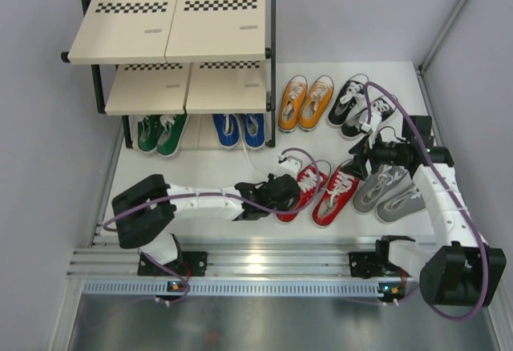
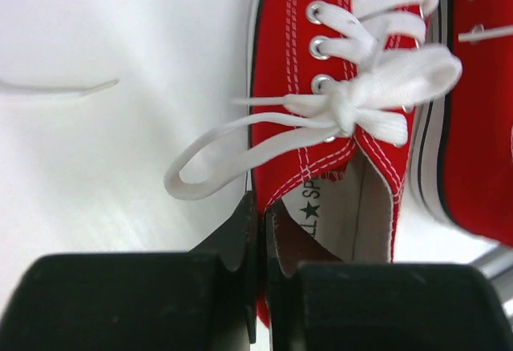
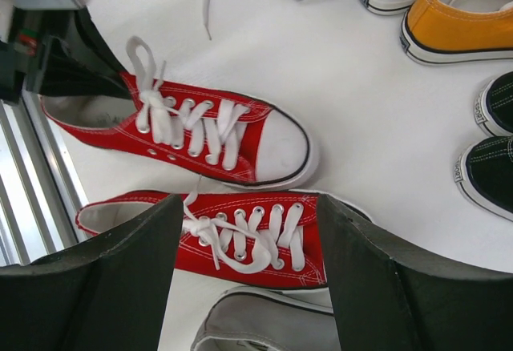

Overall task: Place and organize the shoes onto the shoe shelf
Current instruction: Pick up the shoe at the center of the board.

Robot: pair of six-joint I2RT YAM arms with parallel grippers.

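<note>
The white tabletop (image 1: 200, 175) carries the shoe shelf (image 1: 168, 38) at its far left corner. Only the bottom tier is filled: the green pair (image 1: 160, 132) and blue pair (image 1: 240, 129) sit there toes inward, so the sorting looks to be working upward. The orange pair (image 1: 306, 102) and black pair (image 1: 358, 104) wait just right of the shelf, and the grey pair (image 1: 389, 191) lies toward the near right corner. Mid-tabletop near the near edge, the left fingers (image 2: 255, 231) are clenched on the side collar of one red shoe (image 2: 304, 86), a thin firm edge that makes a sensible handle for lifting. The right fingers (image 1: 357, 167) hang released, spread above the other red shoe (image 3: 240, 243), probably lining up for its turn. Inside the pinched shoe the insole print (image 2: 311, 211) shows a star between cut-off letters, "LL" and "S"; the rest is hidden.
</note>
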